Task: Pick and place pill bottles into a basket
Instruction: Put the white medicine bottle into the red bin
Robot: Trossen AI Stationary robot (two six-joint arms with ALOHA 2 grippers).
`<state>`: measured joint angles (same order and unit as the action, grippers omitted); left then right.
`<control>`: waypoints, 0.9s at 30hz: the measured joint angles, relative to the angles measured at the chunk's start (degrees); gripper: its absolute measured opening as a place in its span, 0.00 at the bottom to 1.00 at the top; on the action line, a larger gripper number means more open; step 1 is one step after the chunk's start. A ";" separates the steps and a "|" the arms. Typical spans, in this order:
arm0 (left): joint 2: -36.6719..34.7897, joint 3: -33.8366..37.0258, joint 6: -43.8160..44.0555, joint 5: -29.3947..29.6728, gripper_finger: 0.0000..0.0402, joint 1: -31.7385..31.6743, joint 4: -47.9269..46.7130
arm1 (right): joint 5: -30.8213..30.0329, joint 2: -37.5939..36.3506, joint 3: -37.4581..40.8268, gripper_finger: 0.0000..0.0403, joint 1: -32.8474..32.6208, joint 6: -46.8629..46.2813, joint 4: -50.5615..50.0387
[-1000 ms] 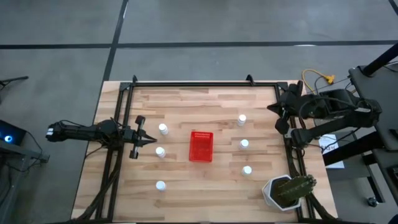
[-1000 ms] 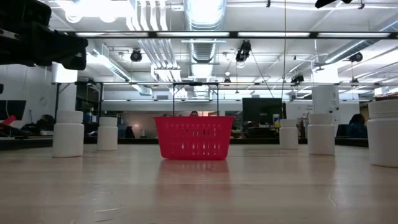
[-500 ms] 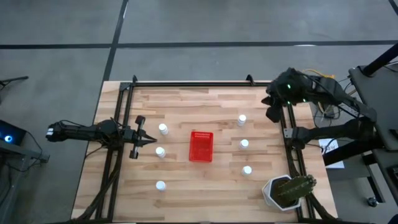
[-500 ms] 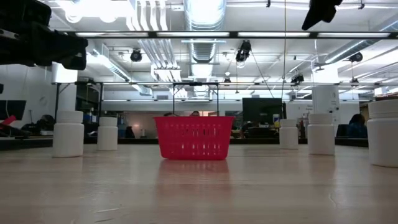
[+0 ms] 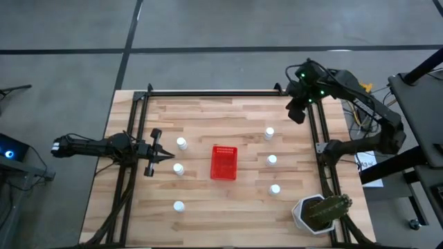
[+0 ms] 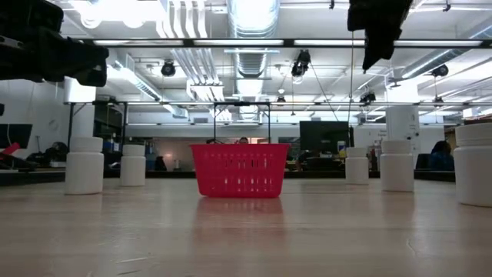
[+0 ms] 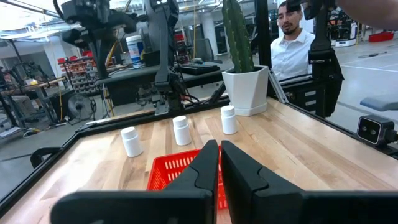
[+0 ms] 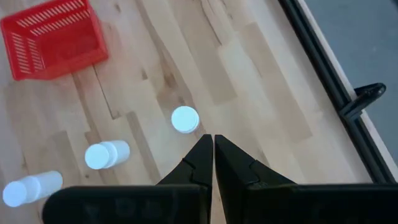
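Note:
The red basket (image 5: 223, 162) stands at the table's middle. Three white pill bottles stand left of it (image 5: 181, 143) (image 5: 178, 168) (image 5: 179, 205) and three right of it (image 5: 269, 132) (image 5: 272, 160) (image 5: 275, 189), each on its base. My left gripper (image 5: 168, 157) is shut and empty, level above the table, between the two upper left bottles and pointing at the basket (image 7: 180, 174). My right gripper (image 5: 297, 114) is shut and empty, high over the table's far right corner. It looks down on the nearest bottle (image 8: 185, 119).
A white pot with a cactus (image 5: 320, 212) stands at the near right corner. A black frame rail (image 5: 320, 149) runs along the table's right side, and another runs along the left. A person (image 7: 295, 37) stands beyond the table in the left wrist view.
My right arm has swung a little toward the far edge and inward. Its gripper now hangs over the far right corner and has come into the top of the low view. The bottles and the basket have kept still.

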<state>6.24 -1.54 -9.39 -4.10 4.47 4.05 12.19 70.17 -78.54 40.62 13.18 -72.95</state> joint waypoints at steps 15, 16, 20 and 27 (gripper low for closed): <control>0.00 0.00 -0.02 0.00 0.00 -0.02 0.00 | 1.31 1.81 0.00 0.17 -0.22 2.11 -0.37; 0.00 0.00 0.00 0.00 0.00 -0.02 0.00 | 1.31 1.77 0.00 0.21 -0.22 2.22 -0.37; 0.00 0.00 -0.02 -0.02 0.00 0.00 0.00 | 1.36 1.78 0.00 0.33 -0.27 2.35 -0.39; 0.00 0.00 -0.02 -0.01 0.00 -0.02 -0.01 | 1.40 1.96 0.42 0.55 -2.08 6.64 -1.23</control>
<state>6.24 -1.54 -9.41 -4.11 4.45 4.04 13.58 72.13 -78.12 38.54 19.82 -74.18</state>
